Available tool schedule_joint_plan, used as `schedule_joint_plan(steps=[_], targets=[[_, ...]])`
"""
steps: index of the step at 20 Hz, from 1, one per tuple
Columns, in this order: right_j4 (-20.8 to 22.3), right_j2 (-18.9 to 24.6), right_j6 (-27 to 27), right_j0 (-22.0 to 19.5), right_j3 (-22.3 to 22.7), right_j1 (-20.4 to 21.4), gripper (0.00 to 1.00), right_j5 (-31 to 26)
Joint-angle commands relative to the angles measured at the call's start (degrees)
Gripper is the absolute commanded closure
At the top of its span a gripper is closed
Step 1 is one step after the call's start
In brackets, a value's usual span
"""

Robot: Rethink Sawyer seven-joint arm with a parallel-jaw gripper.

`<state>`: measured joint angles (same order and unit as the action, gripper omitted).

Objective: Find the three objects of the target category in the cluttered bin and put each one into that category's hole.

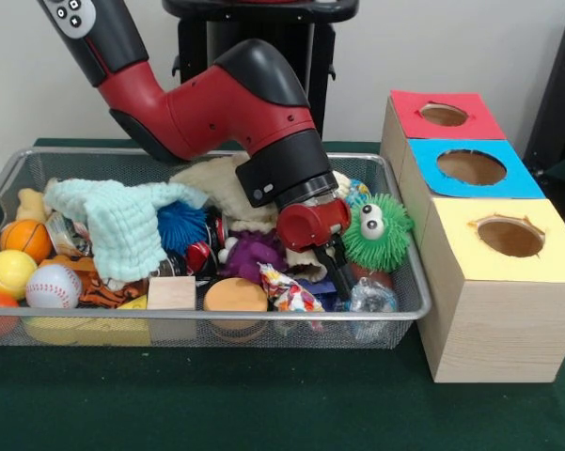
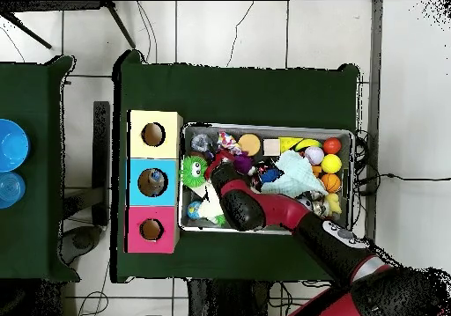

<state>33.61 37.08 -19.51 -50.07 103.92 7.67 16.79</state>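
The wire mesh bin is full of toys; it also shows in the overhead view. A clear crinkly packet with blue print lies in the bin's front right corner, also seen from overhead. A second shiny packet lies at the left under the mint cloth. My gripper hangs low in the bin, just left of and above the corner packet, beside a green fuzzy ball. In the overhead view the gripper sits next to the green ball. Something pale shows in the blue box's hole.
Three boxes stand right of the bin: red, blue, yellow, each with a hole on top. A confetti-patterned bundle, a mint cloth, a wooden block, a baseball and other balls crowd the bin.
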Motion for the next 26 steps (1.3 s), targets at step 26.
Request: schedule_joint_plan(steps=[26], targets=[[0.73, 7.42, -9.79, -9.22, -1.77, 0.11, 1.00, -19.28]])
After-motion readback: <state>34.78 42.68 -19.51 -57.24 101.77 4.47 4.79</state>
